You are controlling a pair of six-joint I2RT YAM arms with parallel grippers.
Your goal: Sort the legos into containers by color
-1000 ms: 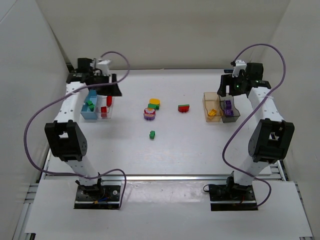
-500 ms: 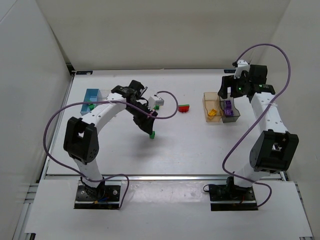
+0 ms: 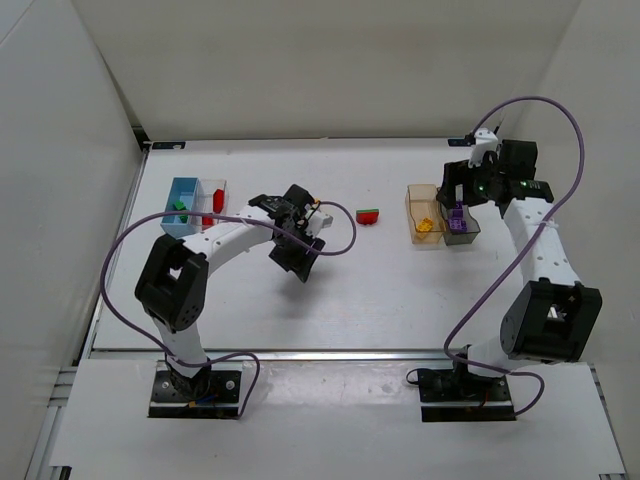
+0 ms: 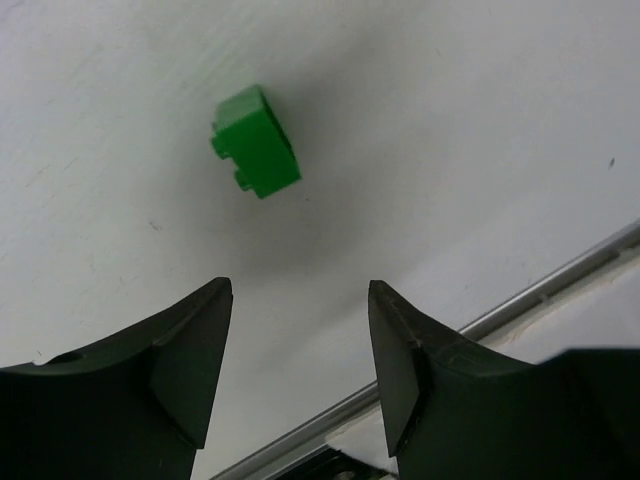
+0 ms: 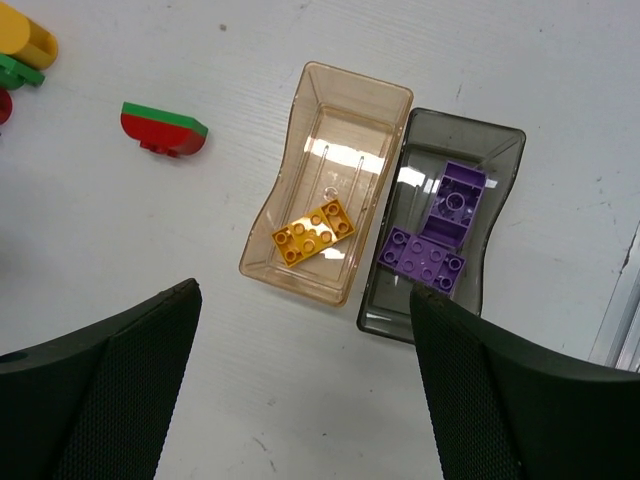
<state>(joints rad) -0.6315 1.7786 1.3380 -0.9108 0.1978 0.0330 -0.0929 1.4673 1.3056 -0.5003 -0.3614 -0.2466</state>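
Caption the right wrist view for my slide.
Open right gripper over translucent amber bin with yellow brick, smoky grey bin with purple bricks.

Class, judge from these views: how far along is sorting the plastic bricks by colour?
Done: a yellow brick lies in the orange-amber bin, purple bricks in the smoky grey bin. In hand: the open left gripper hovers over a loose green brick. Left: the red-and-green piece and the mixed stack.

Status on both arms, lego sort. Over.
Left gripper jaws open, empty, over small green lego brick on white table. Right gripper jaws open, empty, over orange-amber translucent bin and smoky grey bin. Nothing blocking the green brick.
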